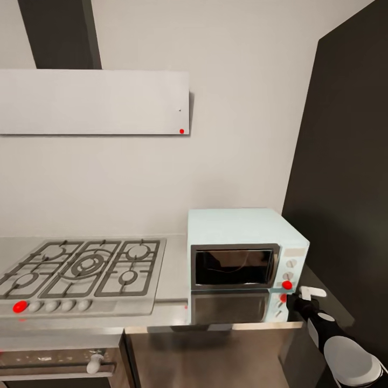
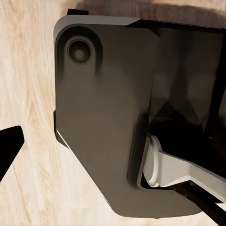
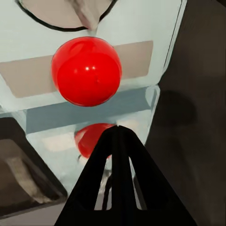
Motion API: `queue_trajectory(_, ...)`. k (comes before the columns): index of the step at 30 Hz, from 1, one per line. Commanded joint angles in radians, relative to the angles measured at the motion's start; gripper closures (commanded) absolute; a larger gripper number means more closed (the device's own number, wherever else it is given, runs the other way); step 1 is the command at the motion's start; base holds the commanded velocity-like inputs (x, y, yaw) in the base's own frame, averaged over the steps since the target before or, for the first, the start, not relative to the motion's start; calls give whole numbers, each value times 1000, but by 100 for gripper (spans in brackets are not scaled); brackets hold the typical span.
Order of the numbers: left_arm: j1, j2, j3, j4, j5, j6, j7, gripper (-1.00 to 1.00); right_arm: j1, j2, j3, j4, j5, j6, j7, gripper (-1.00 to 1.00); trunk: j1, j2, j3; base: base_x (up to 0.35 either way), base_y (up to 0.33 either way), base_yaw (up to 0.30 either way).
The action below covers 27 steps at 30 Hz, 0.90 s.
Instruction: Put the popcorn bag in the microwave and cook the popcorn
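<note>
Kitchen wall, pale; grey steel counter [image 1: 172, 275] carrying a gas hob [image 1: 81, 275] and the mint-blue microwave [image 1: 240, 231], door shut. Popcorn bag: we could not make it out behind the dark glass. Right gripper [image 3: 117, 134]: fingers pressed together on nothing, tips just before the red button [image 3: 87, 70] on the side panel. Left gripper: we could not tell its state. Step, by our judgement: starting the heating. Next move called for a short, straight push onto that button.
</note>
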Motion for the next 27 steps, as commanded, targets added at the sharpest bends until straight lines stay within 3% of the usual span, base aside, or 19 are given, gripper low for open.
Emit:
queue_trajectory(1, 0, 0, 8, -2, 1, 7, -2, -100, -1, 0, -9, 0, 7, -4, 6, 100, 0, -1, 0, 61, 0, 0)
queue_trajectory(21, 0, 0, 8, -2, 1, 7, -2, -100, -1, 0, -7, 0, 7, -10, 10, 100, 0, -1, 0, 6, 0, 0)
queue_trajectory(27, 0, -1, 8, -2, 1, 7, -2, -100, -1, 0, -7, 0, 7, -11, 10, 100, 0, -1, 0, 184, 34, 0)
